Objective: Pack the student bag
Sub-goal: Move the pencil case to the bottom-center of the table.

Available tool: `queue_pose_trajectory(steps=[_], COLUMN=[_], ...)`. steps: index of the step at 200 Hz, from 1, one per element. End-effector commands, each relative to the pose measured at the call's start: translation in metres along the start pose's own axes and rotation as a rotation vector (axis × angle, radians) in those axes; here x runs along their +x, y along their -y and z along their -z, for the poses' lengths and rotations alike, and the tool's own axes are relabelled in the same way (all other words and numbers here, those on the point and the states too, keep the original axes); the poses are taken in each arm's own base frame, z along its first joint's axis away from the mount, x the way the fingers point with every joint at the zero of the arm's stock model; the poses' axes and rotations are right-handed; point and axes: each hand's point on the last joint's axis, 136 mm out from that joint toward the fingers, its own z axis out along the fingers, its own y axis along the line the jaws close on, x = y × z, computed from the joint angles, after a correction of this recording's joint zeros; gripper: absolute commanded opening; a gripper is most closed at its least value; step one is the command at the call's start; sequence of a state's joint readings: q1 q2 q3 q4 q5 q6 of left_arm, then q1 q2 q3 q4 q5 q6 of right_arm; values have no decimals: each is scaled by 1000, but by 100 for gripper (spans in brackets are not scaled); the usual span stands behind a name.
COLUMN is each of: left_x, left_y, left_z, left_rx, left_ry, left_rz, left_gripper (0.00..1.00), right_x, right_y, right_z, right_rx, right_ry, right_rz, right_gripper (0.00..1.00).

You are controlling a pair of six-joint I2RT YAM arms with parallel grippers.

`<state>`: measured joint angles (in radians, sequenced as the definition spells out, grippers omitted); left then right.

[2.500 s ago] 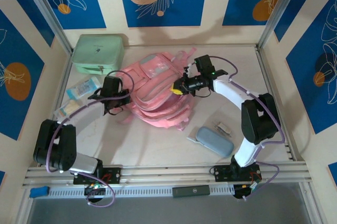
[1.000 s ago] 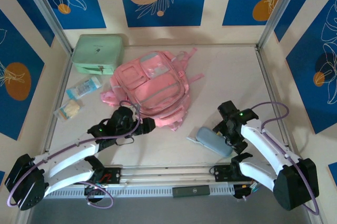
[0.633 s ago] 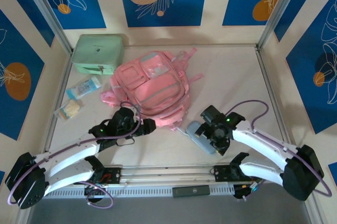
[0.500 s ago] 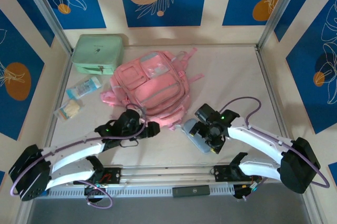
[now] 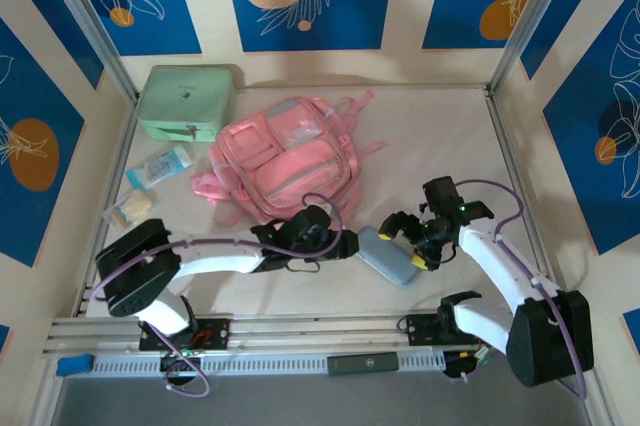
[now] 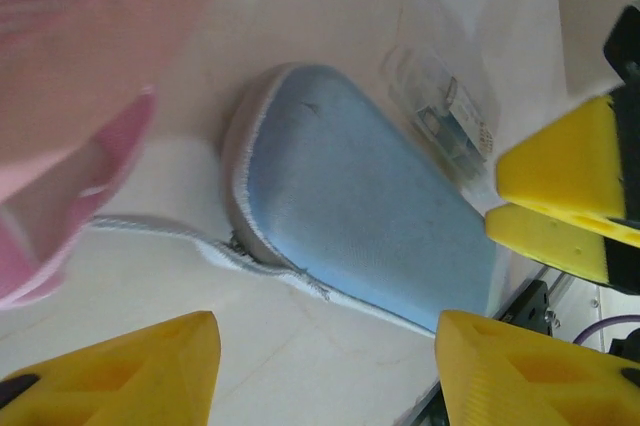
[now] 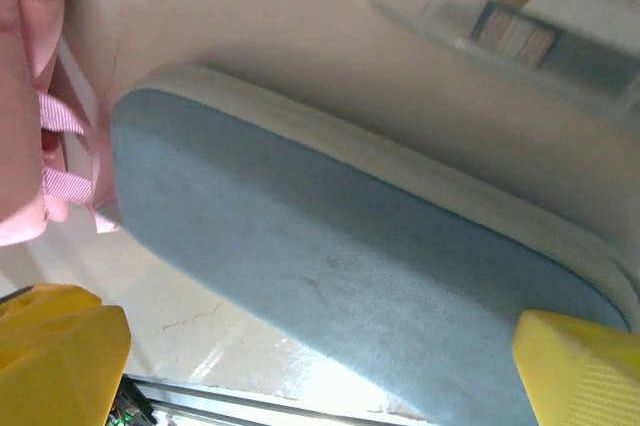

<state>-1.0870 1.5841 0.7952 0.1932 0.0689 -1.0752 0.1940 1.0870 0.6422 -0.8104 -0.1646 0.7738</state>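
The student bag (image 5: pixel 290 161), a pink backpack, lies flat at mid-table with its front pockets up; its pink edge (image 6: pixel 70 96) and a strap (image 7: pixel 45 156) border the wrist views. A grey-blue pencil case (image 5: pixel 385 256) lies just right of the bag's near corner. My left gripper (image 5: pixel 345 244) sits low at the case's left end, open, with bare table between its yellow fingertips (image 6: pixel 325 371). From the right, my right gripper (image 5: pixel 403 244) stands wide open with the case (image 7: pixel 340 266) lying between its yellow fingers (image 7: pixel 60 356). Those same fingers (image 6: pixel 565 186) face the left wrist camera.
A mint green zip case (image 5: pixel 187 101) stands at the back left. Two small packets (image 5: pixel 160 166) (image 5: pixel 130 208) lie along the left side. A clear flat packet (image 6: pixel 440 116) (image 7: pixel 520 26) lies just beyond the pencil case. Metal rails run along the near edge (image 5: pixel 330 331).
The right gripper slid the pencil case leftward toward the bag, then drew back a little. The left gripper swung right to the case's left end, its jaws opening partway.
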Motion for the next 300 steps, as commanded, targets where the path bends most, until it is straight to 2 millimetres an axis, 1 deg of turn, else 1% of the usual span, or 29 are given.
queue_pose_trajectory(steps=[1,11,24,43,60,77,100,110,122,137,150,159,164,179,193,210,228,251,272,283,300], left_x=[-7,-6,-5,-4,-4,-5,-10,-12,-12,-12,-13,-13,-14,-13,-11,-9,-9,-9,-11,-10,-9], left_y=[15,11,7,1,-5,-14,-29,-36,-44,-51,-56,-60,-60,-57,-54,-58,-63,-70,-72,-75,-79], left_z=[-14,-22,-32,-43,-49,-50,-43,-40,-38,-35,-32,-31,-31,-36,-41,-43,-43,-44,-47,-47,-47], left_rx=[14,2,-10,-35,-61,-114,-158,-168,-178,-181,-192,-206,-209,-183,-165,-182,-190,-208,-214,-223,-229], left_ry=[38,37,36,28,30,33,59,71,69,82,95,90,87,80,62,53,56,49,46,39,38], left_rz=[26,45,63,72,76,72,76,84,102,119,116,114,115,117,117,118,119,121,120,120,123], left_gripper=[58,57,54,51,50,49,47,45,43,40,39,38,37,34,32,31,30,28,27,27,27], right_x=[-5,-5,-1,10,18,29,43,45,44,40,32,27,25,17,10,1,2,15,26,24,15], right_y=[-3,0,-5,-11,-10,-16,-25,-28,-30,-34,-28,-23,-22,-17,-7,-2,-5,-26,-27,-17,-17], right_z=[-10,-17,-25,-35,-40,-41,-36,-32,-28,-19,-11,-9,-8,-10,-14,-20,-26,-25,-28,-21,-2], right_rx=[-50,-45,-71,-100,-108,-151,-195,-217,-234,-244,-180,-139,-131,-94,-23,35,25,-45,-38,40,70], right_ry=[-41,-54,-74,-122,-154,-187,-202,-198,-189,-175,-126,-95,-86,-53,-37,-22,-56,-92,-153,-136,-47], right_rz=[68,52,66,90,90,96,127,139,159,185,177,157,150,133,127,142,156,243,257,237,227], right_gripper=[99,99,99,99,99,99,99,99,100,96,97,100,99,99,99,99,99,99,100,99,99])
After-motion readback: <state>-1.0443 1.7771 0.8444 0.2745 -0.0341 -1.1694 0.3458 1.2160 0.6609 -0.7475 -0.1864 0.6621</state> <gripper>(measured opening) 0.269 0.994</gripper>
